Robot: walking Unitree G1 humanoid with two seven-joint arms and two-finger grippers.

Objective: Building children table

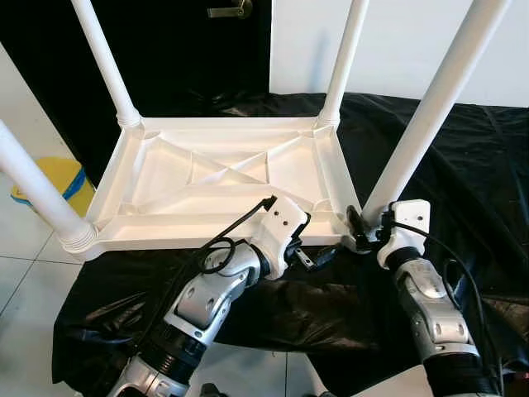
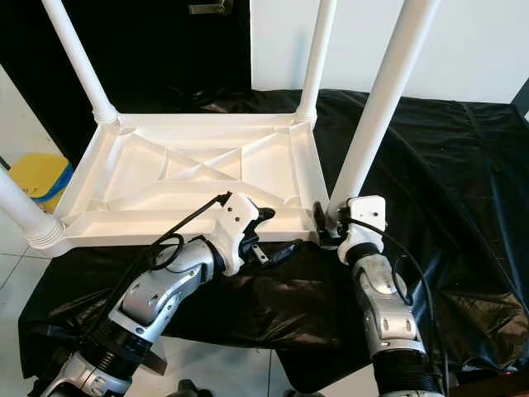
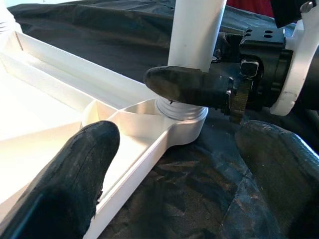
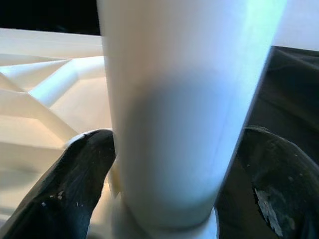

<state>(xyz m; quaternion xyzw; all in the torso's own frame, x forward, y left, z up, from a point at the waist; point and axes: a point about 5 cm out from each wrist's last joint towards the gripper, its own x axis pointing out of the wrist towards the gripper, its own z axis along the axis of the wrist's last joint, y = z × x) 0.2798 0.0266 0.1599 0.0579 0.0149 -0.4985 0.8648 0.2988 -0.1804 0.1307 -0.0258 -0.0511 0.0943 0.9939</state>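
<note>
An upturned white plastic children's table (image 1: 216,175) fills the frame's middle on a black cloth (image 1: 463,174), its legs pointing up. Lower centre, the left gripper (image 1: 312,252) spreads its fingers wide at the table's near rim, holding nothing. Right of centre, the right gripper (image 1: 364,229) clasps the base of the near-right leg (image 1: 417,124).

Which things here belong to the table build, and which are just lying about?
Job: upturned tabletop; near-right leg, gripped at its base by the right gripper; three other legs; left gripper.
Lying about: black sheet; yellow bucket; door handle.
</note>
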